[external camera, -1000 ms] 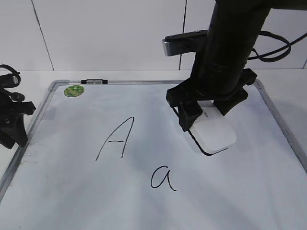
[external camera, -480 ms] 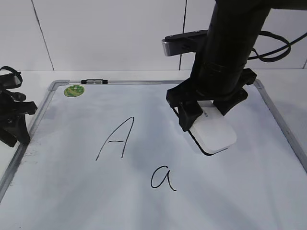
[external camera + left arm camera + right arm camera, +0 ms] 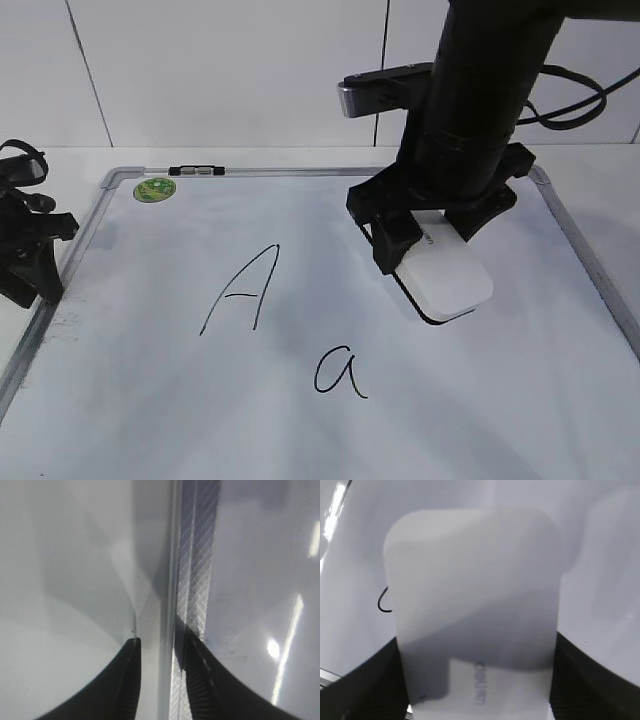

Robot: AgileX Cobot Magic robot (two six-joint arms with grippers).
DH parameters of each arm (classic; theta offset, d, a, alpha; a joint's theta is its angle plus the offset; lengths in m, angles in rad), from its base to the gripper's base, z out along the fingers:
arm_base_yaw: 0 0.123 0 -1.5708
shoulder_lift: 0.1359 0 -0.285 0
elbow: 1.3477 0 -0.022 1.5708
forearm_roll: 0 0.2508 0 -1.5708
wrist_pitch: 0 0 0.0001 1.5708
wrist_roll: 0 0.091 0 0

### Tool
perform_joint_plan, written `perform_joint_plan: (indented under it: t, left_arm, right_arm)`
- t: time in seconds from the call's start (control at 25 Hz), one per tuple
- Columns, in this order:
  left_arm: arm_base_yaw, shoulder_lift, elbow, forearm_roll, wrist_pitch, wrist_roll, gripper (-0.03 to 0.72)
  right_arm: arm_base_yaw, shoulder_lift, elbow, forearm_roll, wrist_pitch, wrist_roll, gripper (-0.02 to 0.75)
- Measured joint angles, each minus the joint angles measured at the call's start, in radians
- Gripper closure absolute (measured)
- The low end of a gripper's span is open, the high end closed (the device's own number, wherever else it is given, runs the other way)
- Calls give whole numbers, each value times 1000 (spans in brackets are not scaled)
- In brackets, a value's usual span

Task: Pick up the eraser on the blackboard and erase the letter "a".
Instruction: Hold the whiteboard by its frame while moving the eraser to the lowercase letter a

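A white table [image 3: 600, 165] runs back to a tiled wall; the blackboard [image 3: 150, 400] lies flat on it, grey frame touching the tabletop.

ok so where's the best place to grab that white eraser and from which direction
Across its two long sides, near the rear end, coming from above. The eraser is a flat rounded block lying on the blackboard, so only its sides offer parallel faces. The right pincer appears to straddle it that way.

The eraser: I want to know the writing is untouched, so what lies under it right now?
Under the eraser only blank blackboard shows around its black base. The patch directly beneath is covered. The letter "a" lies clear of it, intact. The right gripper clamps the eraser's sides.
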Motion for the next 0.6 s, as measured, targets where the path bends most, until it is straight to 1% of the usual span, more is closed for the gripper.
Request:
perform_joint_plan:
  t: [0.16,0.24,0.28,0.44,0.48,0.6]
  left_arm:
    - [0,0,0,-2,-2,0,454]
    - [0,0,0,-2,-4,0,470]
    - [0,0,0,-4,-4,0,491]
    - [0,0,0,-13,-4,0,638]
    - [0,0,0,-13,-4,0,661]
    - [0,0,0,-13,-4,1,671]
  right_arm:
    - [0,0,0,0,0,-1,189]
    - [0,0,0,0,0,-1,189]
    - [0,0,0,0,0,-1,189]
    - [0,0,0,0,0,-1,189]
    - [0,0,0,0,0,-1,189]
    - [0,0,0,0,0,-1,189]
